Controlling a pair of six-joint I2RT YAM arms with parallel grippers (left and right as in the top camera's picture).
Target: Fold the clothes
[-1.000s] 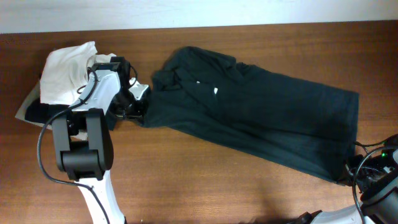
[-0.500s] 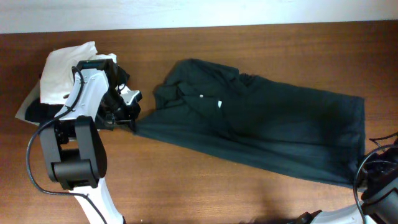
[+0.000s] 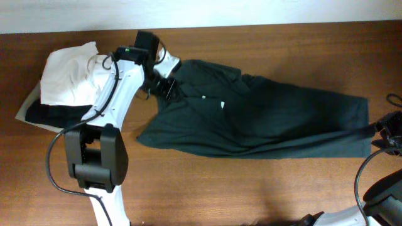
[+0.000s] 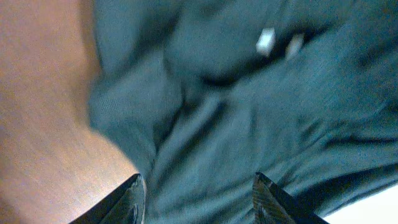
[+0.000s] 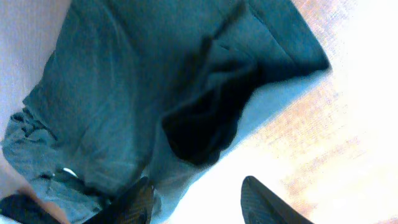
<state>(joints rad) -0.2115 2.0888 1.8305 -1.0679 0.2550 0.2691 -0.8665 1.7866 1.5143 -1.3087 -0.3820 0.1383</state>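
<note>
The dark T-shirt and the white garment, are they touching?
Apart. The overhead view shows bare brown table between the dark T-shirt and the white garment, with the left arm crossing that gap.

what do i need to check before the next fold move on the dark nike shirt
1. left gripper empty: ok, fingers apart, no fabric pinched.
2. right gripper empty: ok, fingers apart above the hem end.
3. T-shirt lying flat: not ok, it is bunched and creased at the neck end and lies slanted.
4. T-shirt fully on the table: ok, bare wood shows past every edge.
5. T-shirt apart from the white garment: ok, the left arm lies between them.
6. Sleeves laid out: cannot tell, the dark fabric hides their outlines.
</note>
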